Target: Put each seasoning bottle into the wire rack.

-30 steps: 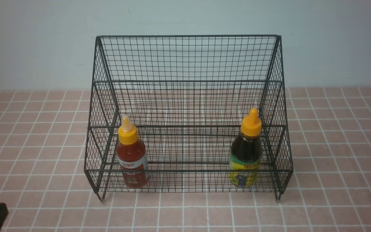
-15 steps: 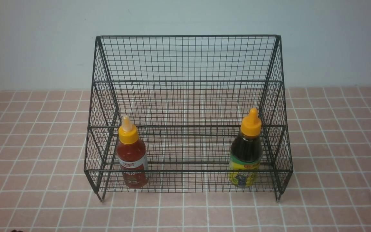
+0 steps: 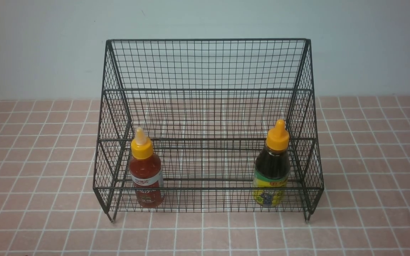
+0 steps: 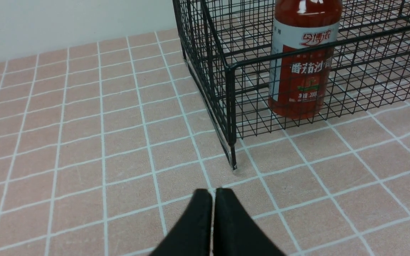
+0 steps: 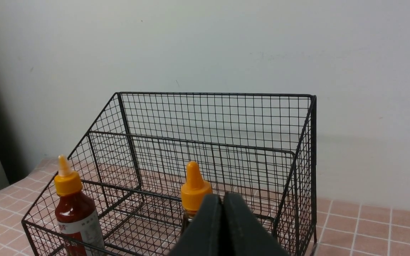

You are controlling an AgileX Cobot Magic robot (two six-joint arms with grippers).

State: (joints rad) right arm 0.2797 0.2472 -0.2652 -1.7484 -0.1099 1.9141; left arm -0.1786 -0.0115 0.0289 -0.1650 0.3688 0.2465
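The left gripper [image 4: 213,193] is squeezed closed on nothing, low over the pink tiled worktop [image 4: 84,142] near the wire rack [image 3: 208,64]. The right gripper [image 5: 222,199] is closed and empty too. Both bottles stand in the rack's front row: red sauce bottle [image 3: 146,177] left, dark sauce bottle [image 3: 272,170] right.

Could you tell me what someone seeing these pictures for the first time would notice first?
The big black wire rack dominates the middle of the pink tiled counter. Two upright bottles stand in its front tier: the red sauce bottle at its left end, the dark sauce bottle at its right. Both wrist views show a shut, empty claw outside the rack.
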